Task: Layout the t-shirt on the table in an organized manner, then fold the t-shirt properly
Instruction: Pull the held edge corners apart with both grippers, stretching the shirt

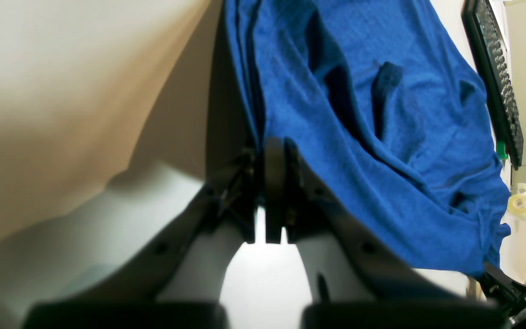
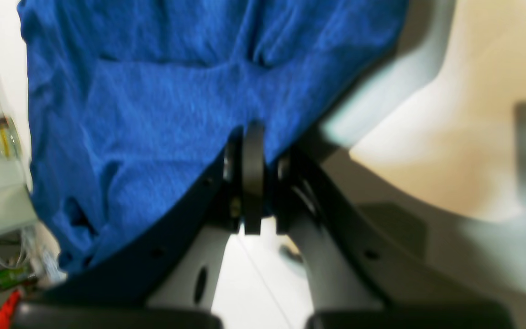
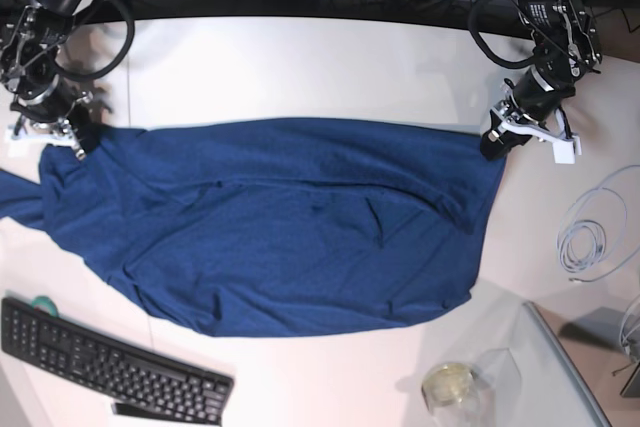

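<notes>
Navy t-shirt [image 3: 290,237], both grippers (left [image 1: 260,183], right [image 2: 265,176]) pinched closed on its near edge; uneven pulling could skew it.

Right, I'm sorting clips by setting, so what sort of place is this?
Probably a workbench in a robotics lab or test area: a white table carries a black keyboard and loosely coiled cable, and two robot grippers pinch the edge of a blue t-shirt.

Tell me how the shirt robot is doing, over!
Left jaws shut on the t-shirt. Right jaws shut on it too. Shirt spread, rumpled, not folded. Keyboard beside it, not under it. Over.
</notes>
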`<state>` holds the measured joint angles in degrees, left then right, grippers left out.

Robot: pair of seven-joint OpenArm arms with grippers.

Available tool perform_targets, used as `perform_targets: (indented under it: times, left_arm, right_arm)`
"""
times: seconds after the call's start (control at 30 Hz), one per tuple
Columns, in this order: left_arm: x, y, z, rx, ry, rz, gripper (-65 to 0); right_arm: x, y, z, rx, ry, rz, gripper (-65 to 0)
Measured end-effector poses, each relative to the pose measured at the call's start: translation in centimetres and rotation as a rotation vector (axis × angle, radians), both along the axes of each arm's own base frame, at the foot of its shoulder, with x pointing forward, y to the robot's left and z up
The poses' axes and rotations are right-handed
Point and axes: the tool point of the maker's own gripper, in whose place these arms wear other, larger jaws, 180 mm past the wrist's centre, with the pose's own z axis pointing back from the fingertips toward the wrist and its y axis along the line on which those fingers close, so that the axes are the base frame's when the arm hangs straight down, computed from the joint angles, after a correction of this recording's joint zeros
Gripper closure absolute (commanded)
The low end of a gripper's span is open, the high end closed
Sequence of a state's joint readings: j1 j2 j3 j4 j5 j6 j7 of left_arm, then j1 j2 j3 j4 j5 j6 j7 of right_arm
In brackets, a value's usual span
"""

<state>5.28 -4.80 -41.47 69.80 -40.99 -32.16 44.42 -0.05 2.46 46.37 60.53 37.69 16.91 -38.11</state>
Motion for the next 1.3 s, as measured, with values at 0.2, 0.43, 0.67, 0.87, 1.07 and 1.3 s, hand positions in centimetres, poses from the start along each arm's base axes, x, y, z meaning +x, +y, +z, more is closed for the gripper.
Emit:
perform_targets:
  times: [0.2,0.43,0.67,0.87,1.07,1.3]
  left_arm:
    - [-2.0,0.1,0.5,0.044,0.037,-0.047,0.0]
    - [-4.5,0.5,1.0,0.101,0.055,-0.069,0.0]
    - [-6.1,0.7,1.3,0.130,0.073,-0.086,0.0]
    - [-6.5,0.6,0.9,0.130,0.089,-0.089,0.0]
    - [-6.8,0.7,0.8,0.132,0.093,-0.087,0.0]
    - [-7.5,1.7,0.8,0.158,0.112,-0.096,0.0]
  right_arm:
    - [-2.9,-0.6,1.4,-0.067,0.058,0.069,-0.9]
    - [-4.4,-0.7,3.2,-0.110,0.064,0.118,-0.9]
    - [-7.5,-2.5,3.6,-0.093,0.131,0.079,-0.9]
    - [-9.8,-2.7,3.1,-0.075,0.183,0.070,-0.9]
    - [-12.3,-1.4,1.9,-0.045,0.232,0.067,-0.9]
    - [-12.7,-1.2,1.7,-0.041,0.238,0.063,-0.9]
